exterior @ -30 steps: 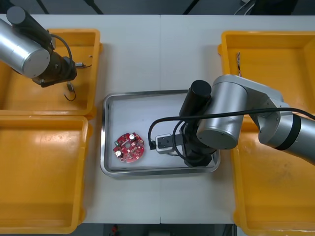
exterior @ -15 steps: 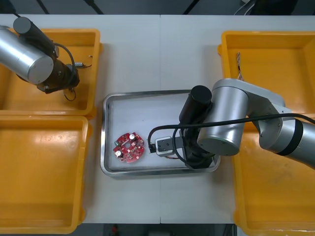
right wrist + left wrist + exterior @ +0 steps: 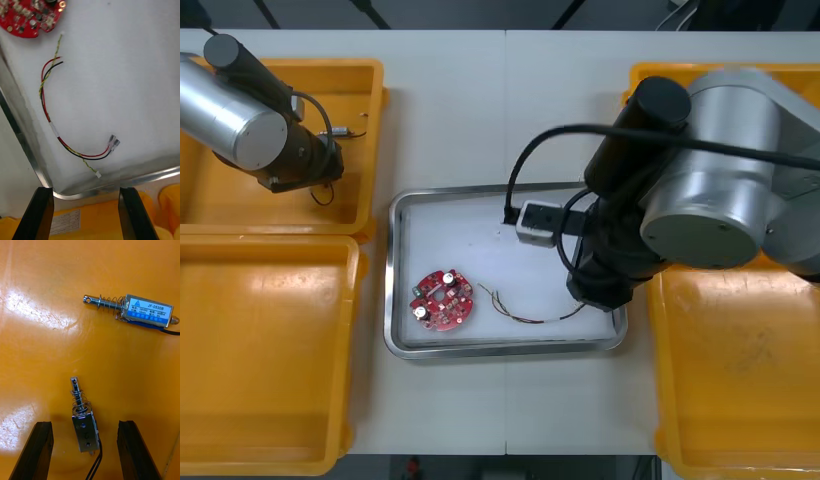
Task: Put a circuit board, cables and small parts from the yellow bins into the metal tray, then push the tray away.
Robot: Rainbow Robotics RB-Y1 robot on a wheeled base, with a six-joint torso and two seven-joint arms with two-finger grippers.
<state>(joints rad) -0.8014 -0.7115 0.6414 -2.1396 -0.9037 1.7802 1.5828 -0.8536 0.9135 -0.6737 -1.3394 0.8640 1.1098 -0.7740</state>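
The right gripper (image 3: 85, 189) has just lifted off the shiny metal tray (image 3: 392, 290) and pulled back toward 3 o'clock. A second ago it was pressed low over the tray's 5 o'clock corner. Its fingers (image 3: 41, 210) are now released and hold nothing. The thin red and yellow twisted cable (image 3: 530, 318) that they covered lies in a loose curve on the tray's white floor. One end of it is near the round red circuit board (image 3: 442, 298), which sits at 7 o'clock in the tray. I judge the cable delivered, so the board and one cable are in, and the small parts and the push remain. The left gripper (image 3: 85, 423) hangs low in the far yellow bin (image 3: 220, 195), at 10 o'clock on the tabletop (image 3: 480, 100). Its fingers are spread on either side of a small metal part with a spring (image 3: 86, 433) and have not closed on it. A second small metal part (image 3: 148, 309) lies well beyond the first. The next pick seems to be lined up, and it calls for a straight closing on the part's body.
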